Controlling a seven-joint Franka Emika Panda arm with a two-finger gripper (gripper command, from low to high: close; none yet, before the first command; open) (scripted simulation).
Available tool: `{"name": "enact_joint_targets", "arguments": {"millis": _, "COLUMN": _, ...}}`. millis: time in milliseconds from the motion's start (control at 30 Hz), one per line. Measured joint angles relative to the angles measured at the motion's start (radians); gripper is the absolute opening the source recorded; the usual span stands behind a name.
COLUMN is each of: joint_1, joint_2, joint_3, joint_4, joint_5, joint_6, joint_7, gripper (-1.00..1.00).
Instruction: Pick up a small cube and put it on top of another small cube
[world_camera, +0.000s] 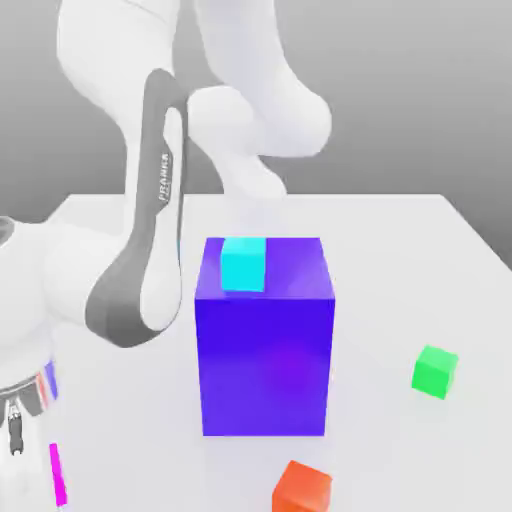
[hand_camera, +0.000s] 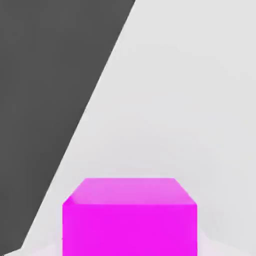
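Magenta cube (hand_camera: 130, 227) was clamped in end effector (hand_camera: 129, 247), with stacking on green cube (world_camera: 434, 372), well apart from it, left undone.

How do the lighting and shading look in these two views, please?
Exterior view: the light is bright and even, the white arm nearly washes out in places, and the blue-purple block has a faint magenta glow on its front; hand view: the magenta cube has a paler top than front, without strong glare.

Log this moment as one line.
gripper: shut on magenta cube | green cube: on table, nothing on top | stacking: not yet done | lift: cannot tell
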Motion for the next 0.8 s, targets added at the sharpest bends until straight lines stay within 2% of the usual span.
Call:
{"name": "enact_joint_targets", "arguments": {"millis": 333, "joint_1": 0.222, "joint_2": -0.252, "joint_3": 0.249, "joint_4": -0.223, "joint_5": -0.027, "joint_6": 0.047, "joint_7": -0.098, "gripper": -1.0}}
{"name": "enact_joint_targets", "arguments": {"millis": 567, "joint_1": 0.615, "joint_2": -0.476, "joint_3": 0.451, "joint_4": -0.436, "joint_5": -0.061, "joint_6": 0.075, "joint_7": -0.191, "gripper": -1.0}}
{"name": "enact_joint_targets", "arguments": {"millis": 733, "joint_1": 0.682, "joint_2": -0.488, "joint_3": 0.486, "joint_4": -0.523, "joint_5": -0.002, "joint_6": 0.037, "joint_7": -0.233, "gripper": -1.0}}
{"name": "enact_joint_targets", "arguments": {"millis": 800, "joint_1": 0.683, "joint_2": -0.444, "joint_3": 0.489, "joint_4": -0.532, "joint_5": -0.028, "joint_6": 0.067, "joint_7": -0.211, "gripper": -1.0}}
